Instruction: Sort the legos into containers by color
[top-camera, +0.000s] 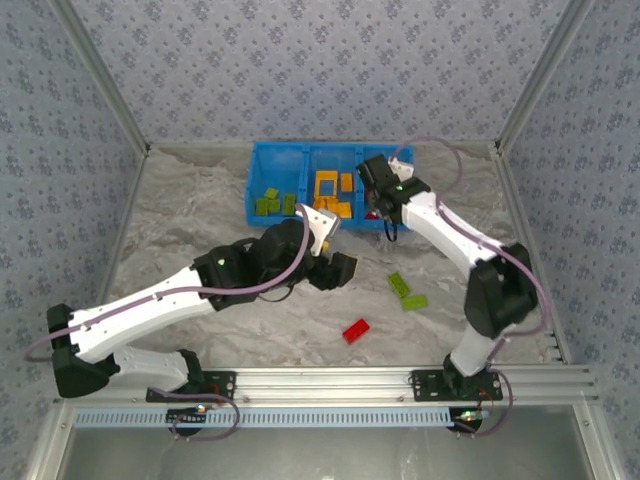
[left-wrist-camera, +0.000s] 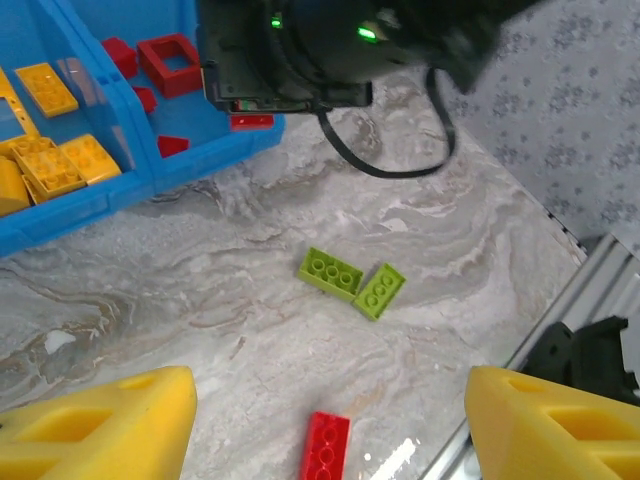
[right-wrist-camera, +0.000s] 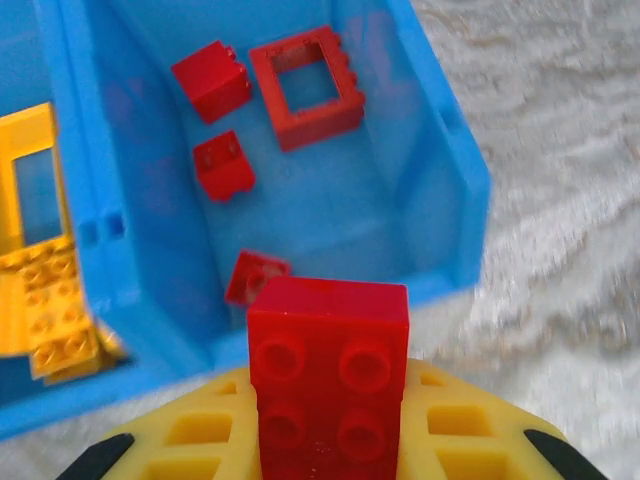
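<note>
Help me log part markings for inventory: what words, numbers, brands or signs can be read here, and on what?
No text can be read anywhere.
Studs of the red brick: any mark is too blurred to read.
Walls of the blue tray: no label shows.

3 bricks (top-camera: 356, 330) on table (top-camera: 200, 210), tray (top-camera: 275, 165) behind

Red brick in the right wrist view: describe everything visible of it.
The red brick is glossy plastic, rectangular, with four round studs in two rows facing the camera. It stands upright, gripped by the right arm's yellow fingers. It sits by the near wall of the blue tray, at the compartment holding the other red pieces. Nothing else appears to touch it.
</note>
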